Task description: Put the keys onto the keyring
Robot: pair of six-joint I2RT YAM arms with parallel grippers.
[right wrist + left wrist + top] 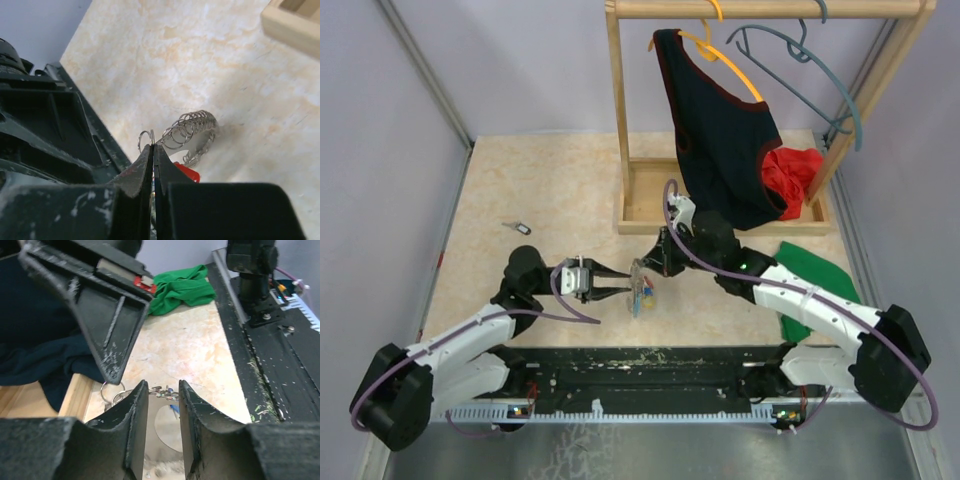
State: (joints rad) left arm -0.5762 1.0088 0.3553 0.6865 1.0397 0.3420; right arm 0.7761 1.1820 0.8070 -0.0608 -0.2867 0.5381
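Keyring (pixel 642 290) at middle of bench (pixel 560 190). Right fingers (pixel 144 167) closed tight on one thin wire turn. Left fingers (pixel 136 412) slightly spread astride it, gripping nothing. Judged light, springy, slippery: pinch single turns near the tips.

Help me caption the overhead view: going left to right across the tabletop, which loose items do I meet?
loose key → keyring → green cloth
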